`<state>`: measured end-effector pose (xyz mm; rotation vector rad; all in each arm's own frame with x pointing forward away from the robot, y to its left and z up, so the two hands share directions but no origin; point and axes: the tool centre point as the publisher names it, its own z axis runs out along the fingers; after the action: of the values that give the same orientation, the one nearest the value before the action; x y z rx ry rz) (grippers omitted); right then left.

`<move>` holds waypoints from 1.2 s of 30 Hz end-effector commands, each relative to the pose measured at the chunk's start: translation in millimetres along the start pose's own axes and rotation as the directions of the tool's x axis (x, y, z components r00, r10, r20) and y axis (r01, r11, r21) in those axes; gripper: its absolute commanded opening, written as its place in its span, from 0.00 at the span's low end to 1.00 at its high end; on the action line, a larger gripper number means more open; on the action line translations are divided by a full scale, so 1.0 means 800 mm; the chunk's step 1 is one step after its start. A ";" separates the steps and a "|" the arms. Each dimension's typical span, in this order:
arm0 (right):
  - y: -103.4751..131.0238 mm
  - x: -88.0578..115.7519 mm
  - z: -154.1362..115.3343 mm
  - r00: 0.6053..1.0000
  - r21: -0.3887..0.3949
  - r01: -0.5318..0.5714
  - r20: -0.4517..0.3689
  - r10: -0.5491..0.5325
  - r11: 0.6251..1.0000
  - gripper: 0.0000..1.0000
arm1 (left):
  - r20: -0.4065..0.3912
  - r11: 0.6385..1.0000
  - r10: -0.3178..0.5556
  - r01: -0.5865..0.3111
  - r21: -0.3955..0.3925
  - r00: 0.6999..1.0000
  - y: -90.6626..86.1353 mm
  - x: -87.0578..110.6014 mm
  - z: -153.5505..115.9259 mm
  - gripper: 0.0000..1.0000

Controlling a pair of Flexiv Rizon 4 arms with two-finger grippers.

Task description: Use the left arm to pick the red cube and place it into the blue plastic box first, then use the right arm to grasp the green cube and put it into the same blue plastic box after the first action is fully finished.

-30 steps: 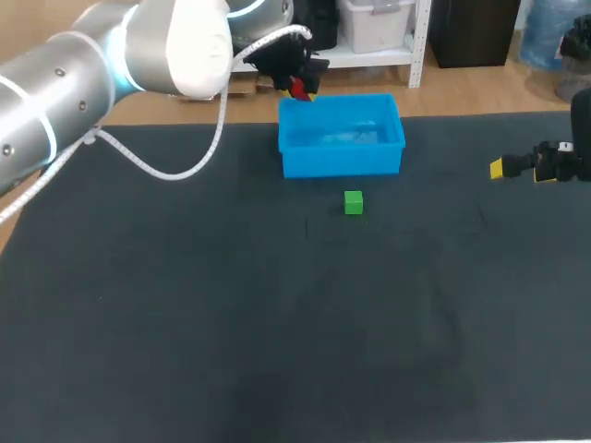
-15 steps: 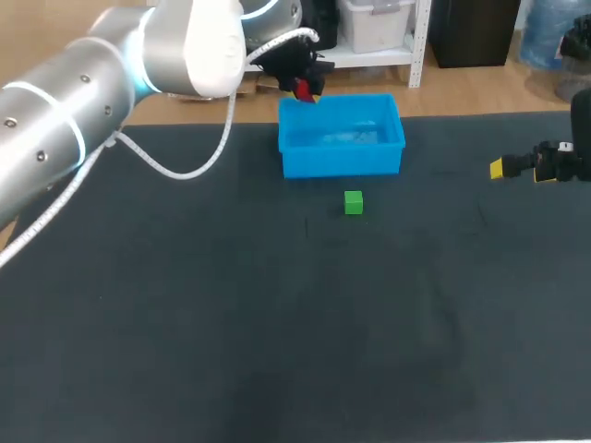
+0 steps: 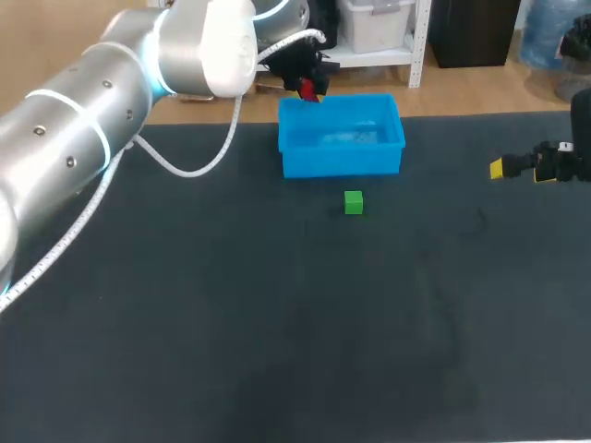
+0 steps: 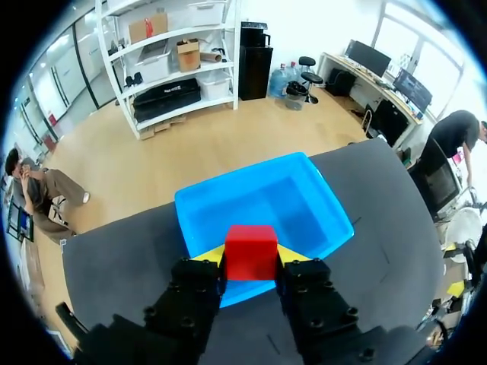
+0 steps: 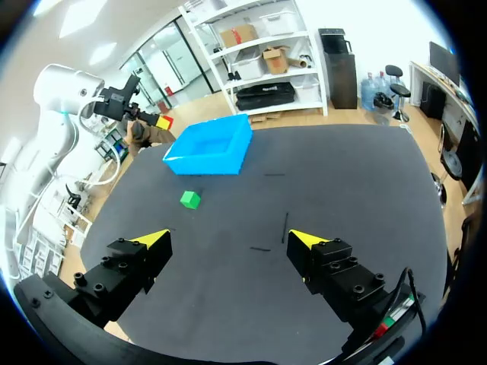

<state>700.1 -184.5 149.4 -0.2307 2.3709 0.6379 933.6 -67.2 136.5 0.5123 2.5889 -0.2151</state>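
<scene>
I'm pinching the red cube (image 4: 251, 247) in the left gripper (image 4: 252, 255) above the blue plastic box's (image 4: 278, 196) rim; I'm aiming to centre it inside before spreading the fingers.

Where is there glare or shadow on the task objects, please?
Head view: a pale sheen on the floor of the blue box; the green cube casts a faint shadow. Left wrist view: the red cube in the left claw is evenly lit.
</scene>
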 end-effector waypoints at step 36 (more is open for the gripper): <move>0.000 0.000 0.000 1.000 0.001 0.000 -0.001 0.000 1.000 1.00 | -0.008 0.999 -0.017 0.017 -0.042 1.000 0.014 -0.013 0.024 1.00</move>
<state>700.1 -184.5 149.4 -0.2307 2.3709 0.6379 947.3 -64.0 122.3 0.4737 2.5869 -0.1651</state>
